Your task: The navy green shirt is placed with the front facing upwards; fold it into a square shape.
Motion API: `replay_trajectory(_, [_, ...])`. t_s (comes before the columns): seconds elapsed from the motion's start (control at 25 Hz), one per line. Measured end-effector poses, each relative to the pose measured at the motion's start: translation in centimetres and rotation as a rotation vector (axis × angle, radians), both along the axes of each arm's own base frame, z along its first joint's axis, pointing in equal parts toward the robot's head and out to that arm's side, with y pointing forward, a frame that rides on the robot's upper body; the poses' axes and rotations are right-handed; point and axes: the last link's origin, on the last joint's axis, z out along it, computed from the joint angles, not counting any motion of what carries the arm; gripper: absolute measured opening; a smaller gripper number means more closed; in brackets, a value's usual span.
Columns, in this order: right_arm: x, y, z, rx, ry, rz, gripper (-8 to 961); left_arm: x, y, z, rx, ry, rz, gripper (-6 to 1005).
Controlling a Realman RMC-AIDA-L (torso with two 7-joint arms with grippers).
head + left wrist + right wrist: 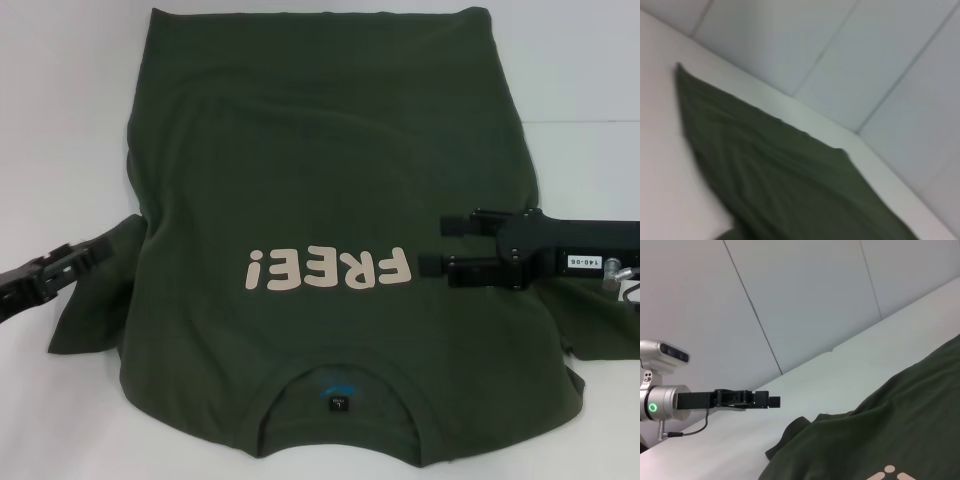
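On white table [60,120], navy green shirt [330,180] flat, left gripper [88,253] fingers unclear, right gripper [432,245] fingers spread — over chest, beside the "F"

— What does the right pincer [440,245] look like?
— Black, two long flat fingers, a white label with printed digits on its body, a grey cable behind.
— And the left pincer [774,401]?
— Black too, on a silver wrist with a glowing green ring and a thin black cable.

The right sleeve of the navy green shirt [330,200] is partly covered by the right gripper [432,246] and cut by the frame edge. Tag [338,401] markings are too small to be read.
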Motion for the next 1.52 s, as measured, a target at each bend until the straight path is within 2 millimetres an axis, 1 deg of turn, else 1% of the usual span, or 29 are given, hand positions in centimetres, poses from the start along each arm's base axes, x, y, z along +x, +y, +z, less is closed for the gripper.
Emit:
replay_trajectory(0.16, [0.0,0.0,-0.1,0.000,0.002,0.000,890,-1.2,-0.2,-0.1,0.016,0.032,0.064,821])
replay_trajectory(0.36, [-0.1,-0.1,-0.2,-0.002,0.006,-0.001,888,-2.1,0.0,-0.3,0.011,0.084,0.115,820])
replay_trajectory(0.8, [-0.1,-0.1,-0.4,-0.004,0.009,-0.003,884,-3.3,0.2,-1.1,-0.022,0.171,0.168,817])
replay_trajectory(1.16, [-0.1,-0.1,-0.4,-0.004,0.009,-0.005,882,-2.9,0.6,-2.2,-0.054,0.184,0.155,815])
replay_trajectory(1.52, [0.0,-0.3,-0.4,-0.004,0.012,-0.010,879,-2.8,1.0,-2.4,-0.063,0.195,0.150,795])
